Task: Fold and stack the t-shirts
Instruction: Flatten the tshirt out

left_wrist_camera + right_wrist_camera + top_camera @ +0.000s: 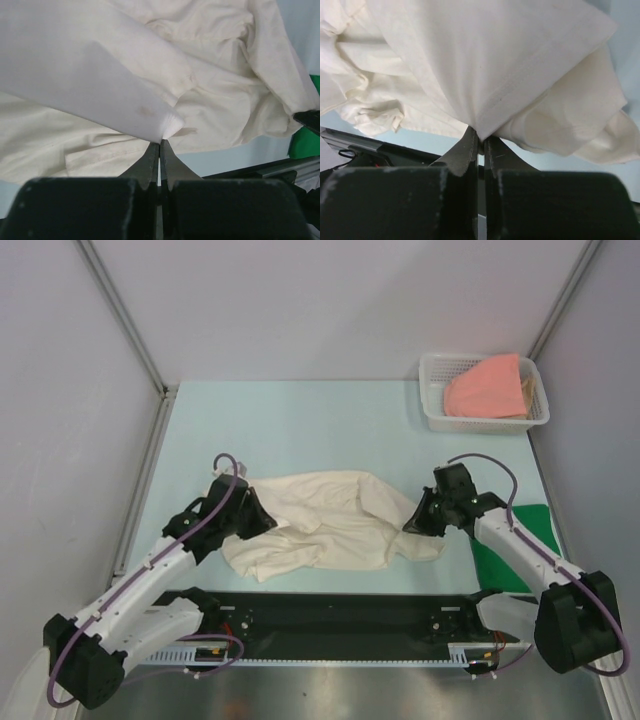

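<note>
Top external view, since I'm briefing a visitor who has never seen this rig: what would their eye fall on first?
A crumpled cream-white t-shirt sprawls across the near middle of the table, pinched at its left edge by the left pincer and at its right edge by the right pincer. Next comes the salmon-pink t-shirt, heaped in the white basket at the far right corner. A dark green t-shirt lies beneath the right arm.

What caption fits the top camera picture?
Left and right jaws pinch opposite ends of the crumpled cream-white t-shirt.
</note>
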